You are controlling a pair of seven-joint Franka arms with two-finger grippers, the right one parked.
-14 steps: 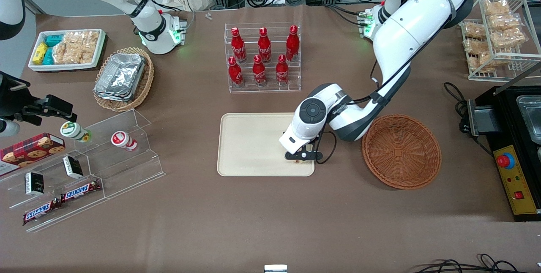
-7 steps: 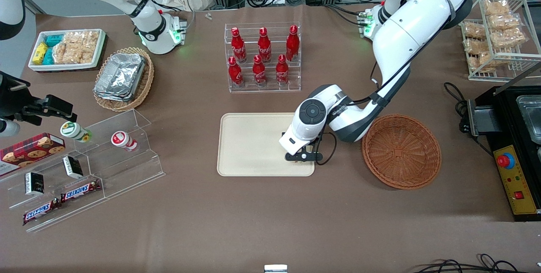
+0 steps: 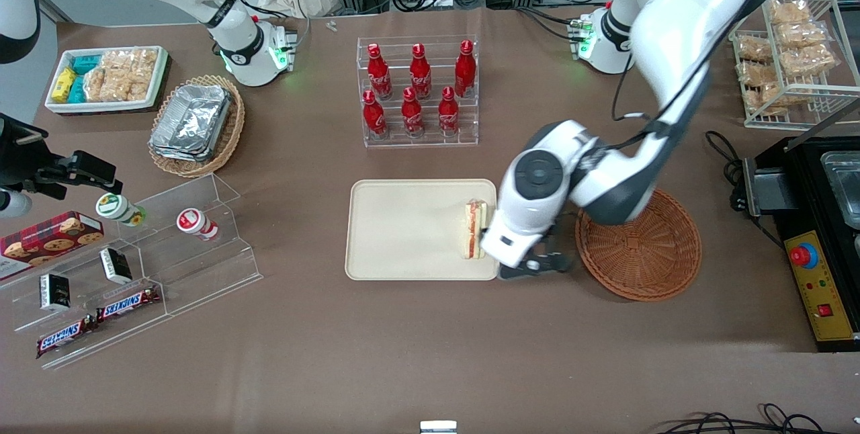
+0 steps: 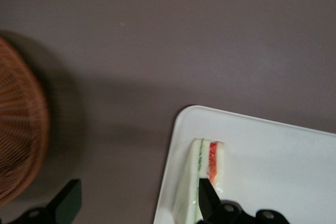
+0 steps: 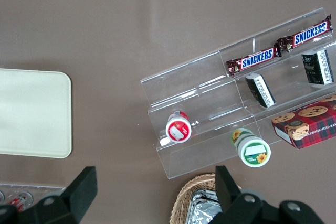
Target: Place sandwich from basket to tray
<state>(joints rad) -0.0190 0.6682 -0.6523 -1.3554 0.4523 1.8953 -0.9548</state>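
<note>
The sandwich point(image 3: 475, 229) lies on the cream tray point(image 3: 403, 229), at the tray's end closest to the basket, with its red and green filling edge showing. The round reddish-brown basket point(image 3: 645, 252) stands beside the tray and holds nothing that I can see. My gripper point(image 3: 535, 267) hangs open above the strip of table between tray and basket, holding nothing. In the left wrist view the sandwich point(image 4: 202, 171) rests just inside the tray's rim point(image 4: 181, 129). One fingertip point(image 4: 207, 195) stands over it, the other over bare table, and the basket's edge point(image 4: 21, 129) shows.
A clear rack of red bottles point(image 3: 420, 91) stands farther from the camera than the tray. Toward the parked arm's end are a clear stepped shelf with snacks point(image 3: 134, 252), an oval basket of foil trays point(image 3: 195, 125) and a white snack tray point(image 3: 107, 78). A black appliance point(image 3: 820, 219) sits beside the basket.
The gripper was down on the tray over the sandwich. It has let go, risen and moved toward the basket. The sandwich now lies uncovered on the tray.
</note>
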